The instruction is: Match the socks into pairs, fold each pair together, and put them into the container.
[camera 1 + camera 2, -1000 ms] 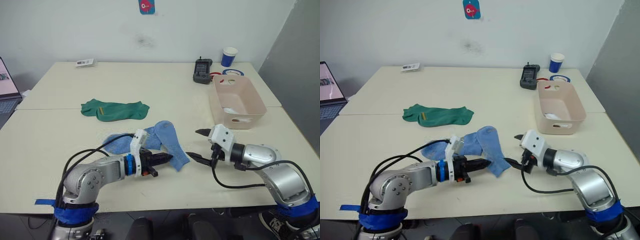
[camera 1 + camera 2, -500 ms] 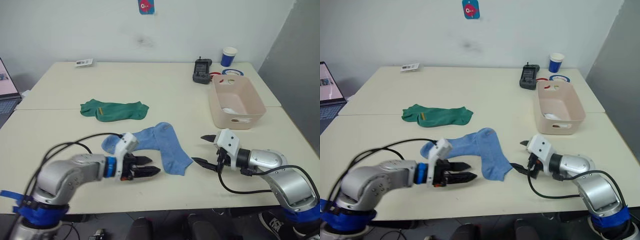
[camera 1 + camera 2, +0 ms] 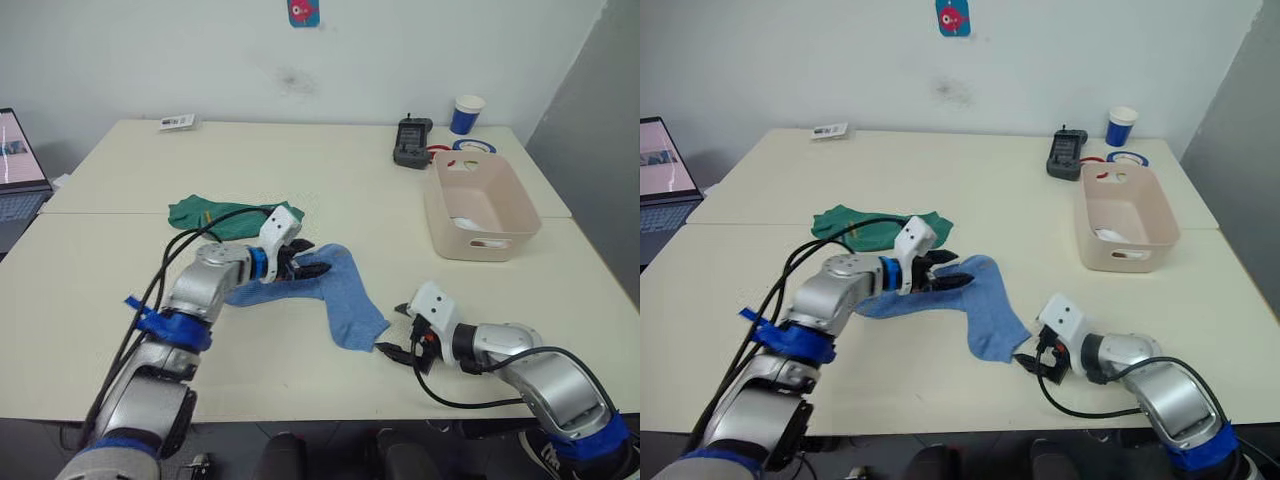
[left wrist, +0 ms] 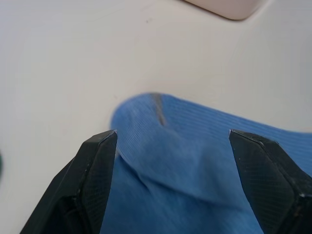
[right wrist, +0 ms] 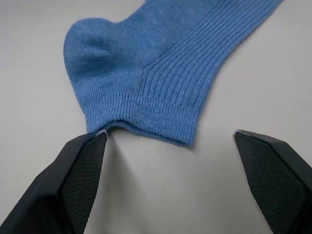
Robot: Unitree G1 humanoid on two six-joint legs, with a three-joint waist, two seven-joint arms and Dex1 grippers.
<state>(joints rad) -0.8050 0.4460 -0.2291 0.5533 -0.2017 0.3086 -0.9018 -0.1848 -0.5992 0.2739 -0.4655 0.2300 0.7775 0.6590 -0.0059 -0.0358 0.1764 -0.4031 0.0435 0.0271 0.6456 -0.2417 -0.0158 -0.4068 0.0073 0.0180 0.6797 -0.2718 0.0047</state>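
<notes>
Since a second ago the left gripper [image 3: 318,266] has swung over from the near end of the blue socks [image 3: 335,300] to their far end, and the right gripper [image 3: 396,331] has dropped back toward their near end. At far left a laptop [image 3: 18,160] sits beside the table [image 3: 300,170]. Next come the green socks [image 3: 215,213], lying flat and partly behind the left arm. The left gripper's fingers are spread over the blue toe end, clamped on nothing, probably set to pin or lift that end. The blue socks lie bent across mid-table. At their cuff [image 5: 151,127] the right gripper waits with fingers wide apart, empty, likely lined up to fold the pair. Farther right the container [image 3: 482,205] holds something white, and beyond it stand a black device [image 3: 411,143] and a cup [image 3: 465,114].
</notes>
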